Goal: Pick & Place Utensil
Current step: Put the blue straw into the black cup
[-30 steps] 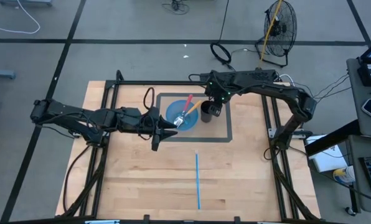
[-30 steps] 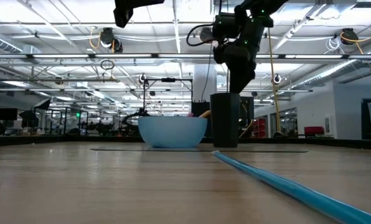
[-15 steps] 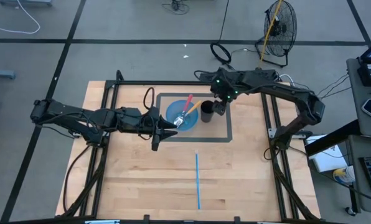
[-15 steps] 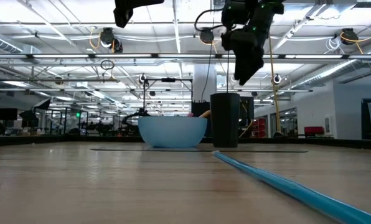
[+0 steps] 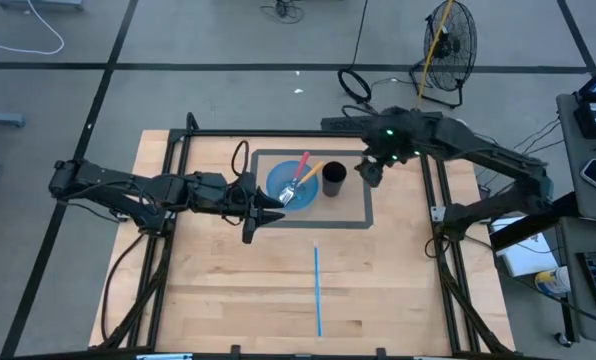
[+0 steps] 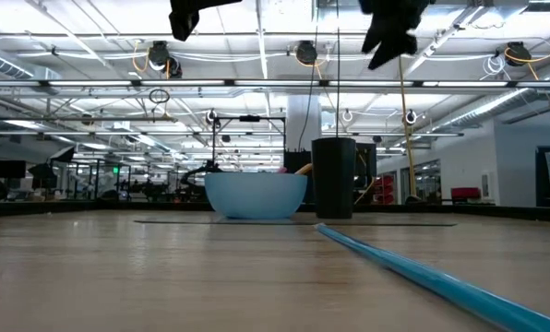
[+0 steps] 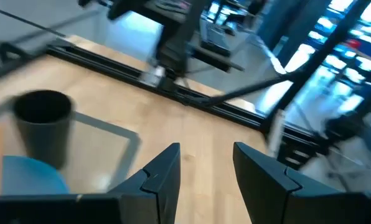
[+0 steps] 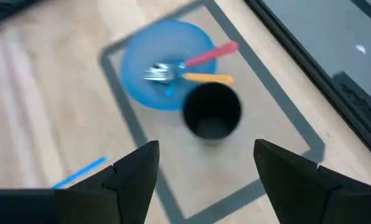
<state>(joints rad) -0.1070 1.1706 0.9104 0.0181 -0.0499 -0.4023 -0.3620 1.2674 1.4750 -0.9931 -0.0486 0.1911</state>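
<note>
A blue bowl [image 5: 290, 186] sits on the grey-framed mat, with a black cup [image 5: 334, 179] just to its right. A red-handled utensil [image 8: 210, 55] and an orange-handled one [image 8: 208, 78] lie in the bowl beside a silver fork head [image 8: 157, 73], their handles leaning over the rim toward the cup. My right gripper [image 5: 370, 174] hangs open, high above the table to the right of the cup, its fingers empty [image 8: 205, 149]. My left gripper [image 5: 272, 212] is held still in the air at the bowl's near left side, open and empty [image 7: 205, 152].
A thin blue strip [image 5: 317, 290] lies on the bare wood toward the near edge, also seen in the low view [image 6: 423, 269]. A black rail frame [image 5: 278, 133] borders the work area. Open wood lies right of and nearer than the mat.
My right gripper has risen from just above the black cup and drawn back toward the table's right edge, tipping less steeply downward. The cup, the bowl and the utensils stand as before.
</note>
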